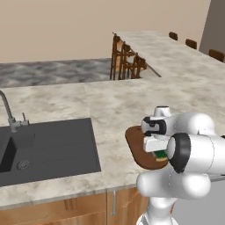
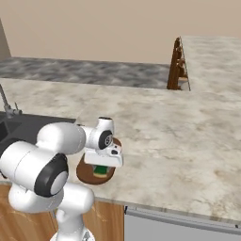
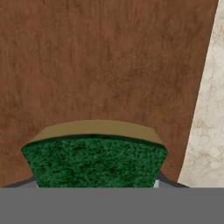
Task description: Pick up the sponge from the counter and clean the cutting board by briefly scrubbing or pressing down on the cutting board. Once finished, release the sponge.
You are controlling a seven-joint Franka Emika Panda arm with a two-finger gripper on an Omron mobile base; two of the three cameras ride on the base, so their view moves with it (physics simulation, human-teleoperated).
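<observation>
Kitchen scene: beige-grey marbled counter (image 1: 105, 105) w/ wood cabinets below, plain tan wall behind. Dark grey sink basin (image 1: 48, 147) set into counter at left of left base view, w/ metal faucet (image 1: 9, 115) at its back edge. Wooden chairs (image 1: 125, 59) stand by far end of the counter's side wing.

Cutting board (image 1: 137, 147): dark brown, rounded ends, lies flat on counter near the front edge, to the right of the sink; approx. half hidden by the arm in both base views. In hand view the board's wood grain takes up most of the frame, w/ a strip of marbled counter along the right.

Gripper (image 2: 100, 167): points down over the board, jaws closed on the sponge (image 3: 94, 159); its fingers are barely visible at the sponge's lower corners in hand view. Sponge: green layer faces the hand camera, yellow layer beyond it toward the board. In right base view the sponge sits low over the board's near end, under the white hand; whether it touches the wood cannot be told.
</observation>
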